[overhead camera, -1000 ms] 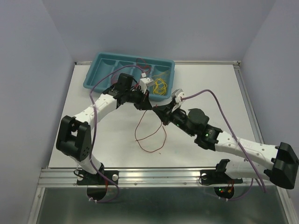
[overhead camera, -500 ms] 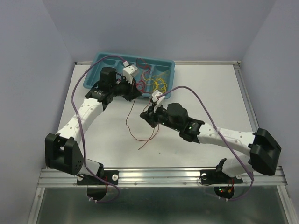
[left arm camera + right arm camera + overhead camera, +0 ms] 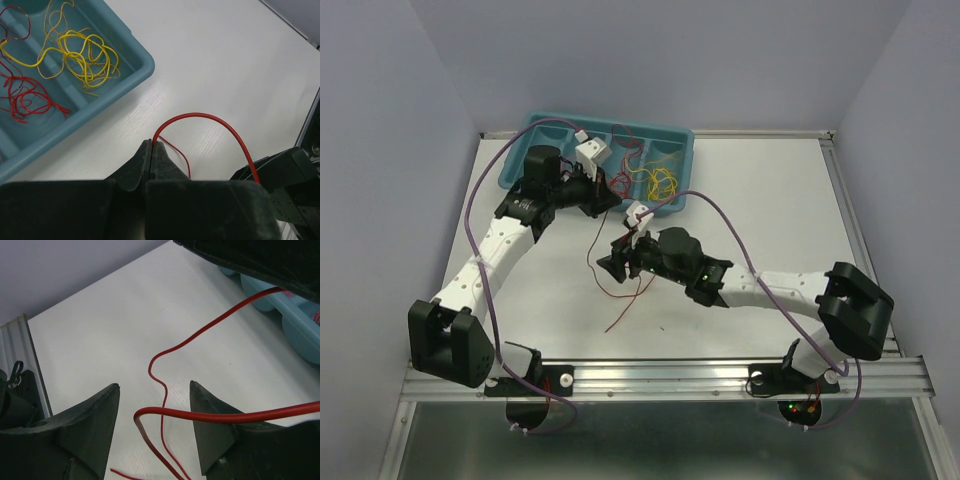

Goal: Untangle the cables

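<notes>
A thin red cable (image 3: pixel 630 307) runs from my left gripper (image 3: pixel 152 144), which is shut on it partway along, and arches down onto the white table. The left gripper (image 3: pixel 610 203) hovers just in front of the teal tray (image 3: pixel 665 128). My right gripper (image 3: pixel 155 389) stands open well above the table, with a loop of the same red cable (image 3: pixel 200 416) passing loosely between its fingers; its place in the top view is mid-table (image 3: pixel 612 260). Yellow cables (image 3: pixel 82 57) and more red cables (image 3: pixel 27 97) lie curled inside the tray.
The teal tray (image 3: pixel 135 75) sits at the table's back left with divided compartments. Thick purple arm cables (image 3: pixel 720 215) arc above both arms. A metal rail (image 3: pixel 670 375) runs along the near edge, and grey walls close in the sides.
My right gripper has opened and let go of the red cable. Both arms swung left, and the left gripper carried its part of the cable closer to the tray.
</notes>
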`<state>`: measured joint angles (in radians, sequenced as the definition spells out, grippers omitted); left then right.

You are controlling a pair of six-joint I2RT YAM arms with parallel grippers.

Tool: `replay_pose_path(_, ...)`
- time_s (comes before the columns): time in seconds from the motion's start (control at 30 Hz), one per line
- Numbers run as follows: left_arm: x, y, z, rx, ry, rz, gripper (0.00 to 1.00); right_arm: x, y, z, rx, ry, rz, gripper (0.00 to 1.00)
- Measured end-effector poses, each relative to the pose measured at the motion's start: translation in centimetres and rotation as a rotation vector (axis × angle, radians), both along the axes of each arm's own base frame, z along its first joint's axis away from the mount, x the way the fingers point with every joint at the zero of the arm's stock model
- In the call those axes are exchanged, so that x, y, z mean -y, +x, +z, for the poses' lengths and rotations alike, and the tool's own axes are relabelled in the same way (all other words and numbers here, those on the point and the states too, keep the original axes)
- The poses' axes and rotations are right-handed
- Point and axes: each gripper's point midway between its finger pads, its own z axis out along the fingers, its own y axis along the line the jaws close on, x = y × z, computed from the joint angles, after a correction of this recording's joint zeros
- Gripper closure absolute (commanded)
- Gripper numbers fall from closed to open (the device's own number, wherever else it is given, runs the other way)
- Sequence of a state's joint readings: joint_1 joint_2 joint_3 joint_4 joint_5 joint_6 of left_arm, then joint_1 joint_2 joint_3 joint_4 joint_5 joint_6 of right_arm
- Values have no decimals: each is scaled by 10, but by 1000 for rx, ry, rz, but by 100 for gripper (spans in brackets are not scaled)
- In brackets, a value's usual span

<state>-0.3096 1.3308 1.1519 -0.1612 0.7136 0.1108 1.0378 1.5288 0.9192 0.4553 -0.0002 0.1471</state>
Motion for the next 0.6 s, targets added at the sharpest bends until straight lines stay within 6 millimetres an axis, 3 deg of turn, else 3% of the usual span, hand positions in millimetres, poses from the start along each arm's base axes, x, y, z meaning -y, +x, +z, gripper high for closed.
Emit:
replay_pose_path(0.13, -2, -1, 1, -10, -13, -1, 100, -8, 3, 1, 10, 35, -20, 25)
replay_pose_path(0.2, -3, -1, 1, -16, -21, 2, 100, -12, 4, -9, 5, 23, -44, 23)
replay_pose_path(0.43, -6, -2, 1, -37, -43, -3, 100, -27, 7, -56, -10, -53, -143, 22)
replay_pose_path(0.6, -7, -3, 2, -45, -54, -8, 100, -41, 14, -66, -2, -45, -165, 22)
